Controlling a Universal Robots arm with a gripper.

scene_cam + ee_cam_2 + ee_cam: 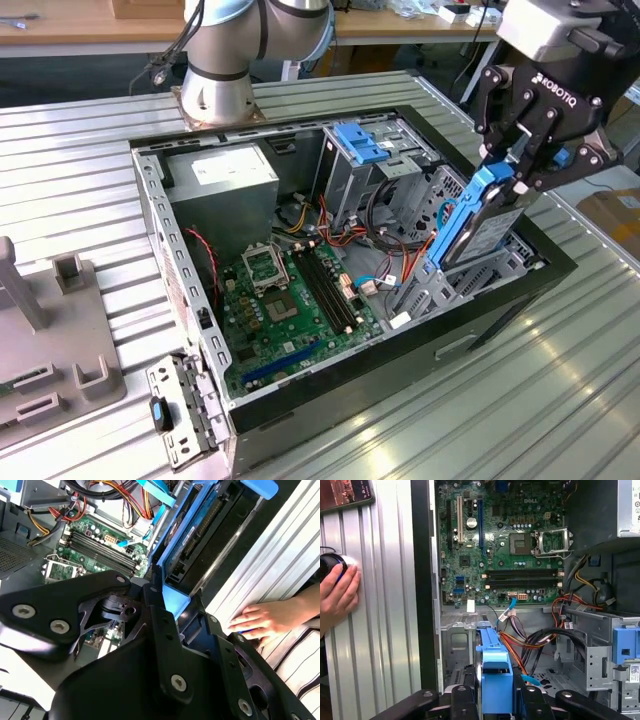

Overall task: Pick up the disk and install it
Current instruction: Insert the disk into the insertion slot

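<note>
In the exterior view my gripper (508, 172) is shut on the top edge of the disk (468, 228). The disk is a grey metal drive with blue rails, held on edge and tilted. Its lower end sits in the metal drive bay (432, 292) at the open computer case's (400, 372) corner on the exterior view's right. The second wrist view shows the disk's (196, 529) dark underside and blue rail running away from the fingers (165, 625). In the first wrist view the blue rail (496, 677) stands between the two fingers, over the bay.
Inside the case lie the green motherboard (290, 300), a grey power-supply box (225, 180), a drive cage with a blue latch (360, 145) and loose cables (400, 225). A person's hand (337, 592) rests on the ribbed table beside the case. A grey fixture (50, 330) stands at the exterior view's left.
</note>
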